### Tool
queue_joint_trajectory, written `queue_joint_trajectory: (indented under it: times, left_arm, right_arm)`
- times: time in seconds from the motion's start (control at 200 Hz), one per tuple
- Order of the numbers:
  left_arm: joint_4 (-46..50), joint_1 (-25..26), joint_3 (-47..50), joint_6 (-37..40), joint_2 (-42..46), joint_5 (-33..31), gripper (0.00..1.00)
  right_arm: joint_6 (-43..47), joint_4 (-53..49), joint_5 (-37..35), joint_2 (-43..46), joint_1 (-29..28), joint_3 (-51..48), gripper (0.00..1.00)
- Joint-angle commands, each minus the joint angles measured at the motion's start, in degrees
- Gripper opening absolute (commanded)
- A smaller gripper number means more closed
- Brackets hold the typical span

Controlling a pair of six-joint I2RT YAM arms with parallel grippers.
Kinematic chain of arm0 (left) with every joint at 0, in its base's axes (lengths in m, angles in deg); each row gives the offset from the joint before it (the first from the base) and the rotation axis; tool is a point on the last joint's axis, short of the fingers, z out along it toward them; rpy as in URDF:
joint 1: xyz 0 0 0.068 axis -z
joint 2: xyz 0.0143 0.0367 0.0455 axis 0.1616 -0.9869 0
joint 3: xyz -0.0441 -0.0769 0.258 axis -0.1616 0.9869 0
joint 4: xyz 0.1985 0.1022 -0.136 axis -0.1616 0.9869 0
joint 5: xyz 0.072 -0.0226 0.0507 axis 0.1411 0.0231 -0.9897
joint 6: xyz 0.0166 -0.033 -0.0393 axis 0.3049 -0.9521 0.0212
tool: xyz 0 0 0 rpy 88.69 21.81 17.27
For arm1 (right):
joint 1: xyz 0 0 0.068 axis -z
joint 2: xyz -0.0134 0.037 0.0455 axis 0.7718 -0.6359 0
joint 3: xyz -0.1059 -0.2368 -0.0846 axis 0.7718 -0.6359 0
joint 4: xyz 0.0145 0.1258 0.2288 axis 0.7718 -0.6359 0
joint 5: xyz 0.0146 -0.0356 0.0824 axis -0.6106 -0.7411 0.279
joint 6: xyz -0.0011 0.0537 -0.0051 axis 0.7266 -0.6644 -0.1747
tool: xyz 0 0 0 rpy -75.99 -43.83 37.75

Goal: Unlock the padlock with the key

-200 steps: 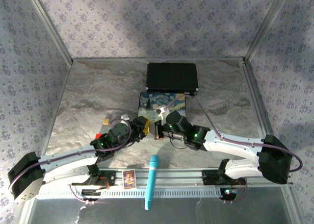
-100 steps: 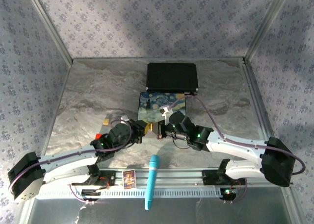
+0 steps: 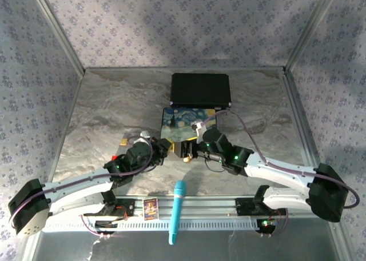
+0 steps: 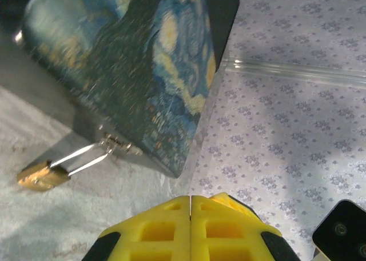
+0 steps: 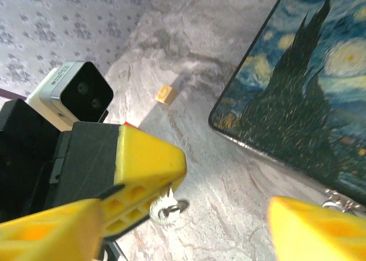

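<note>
The brass padlock [image 4: 39,176] lies on the table, its silvery shackle through the hasp of the painted box [image 4: 143,72]. My left gripper [image 4: 190,207] is shut a short way in front of the box corner. In the right wrist view its yellow fingers [image 5: 146,155] pinch the key [image 5: 167,209], whose round silvery head sticks out below them. My right gripper [image 5: 183,238] is open, one finger on each side of the key, not touching it. From above, both grippers [image 3: 166,148] [image 3: 186,151] meet just in front of the box [image 3: 189,123].
A black case [image 3: 200,89] stands behind the painted box. A small yellow block [image 3: 123,141] lies to the left of the left arm. A teal tool [image 3: 176,212] and a small card [image 3: 150,208] lie on the near rail.
The right wrist has shifted a little to the right and turned. The left gripper has closed in nearly the same spot.
</note>
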State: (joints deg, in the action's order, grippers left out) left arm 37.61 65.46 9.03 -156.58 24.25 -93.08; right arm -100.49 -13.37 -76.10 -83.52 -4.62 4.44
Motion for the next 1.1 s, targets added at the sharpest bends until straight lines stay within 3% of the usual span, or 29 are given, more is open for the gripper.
queue_joint_trajectory:
  times: [0.0, 0.12, 0.25, 0.355, 0.585, 0.935, 1.094]
  left_arm:
    - [-0.3, -1.3, -4.1, 12.3, 1.3, 0.3, 0.0]
    - [-6.1, -2.0, -4.5, 20.0, 1.7, 1.5, 0.0]
    - [-11.4, -2.9, -4.4, 24.0, 1.6, 4.5, 0.0]
    - [-13.7, -2.9, -5.0, 25.0, 0.2, 6.5, 0.0]
    - [-17.4, -2.7, -5.3, 24.7, -1.1, 7.7, 0.0]
    - [-18.6, -2.3, -4.1, 24.8, 1.3, 6.6, 0.0]
    - [-16.9, -2.2, -4.2, 25.2, 2.1, 6.5, 0.0]
  right_arm:
    - [-1.2, 5.8, 7.1, 2.8, 4.1, -1.9, 0.87]
    - [-7.6, 17.3, 17.8, 2.2, 9.5, -5.4, 0.85]
    - [-11.4, 26.9, 21.9, 2.6, 10.5, -8.4, 0.75]
    - [-11.7, 29.9, 22.5, 3.3, 9.7, -9.4, 0.64]
    - [-11.1, 30.8, 23.7, 2.6, 9.7, -9.0, 0.59]
    - [-14.0, 39.0, 24.9, -3.8, 8.9, -7.5, 0.33]
    - [-15.3, 41.8, 23.5, -3.9, 9.5, -9.2, 0.27]
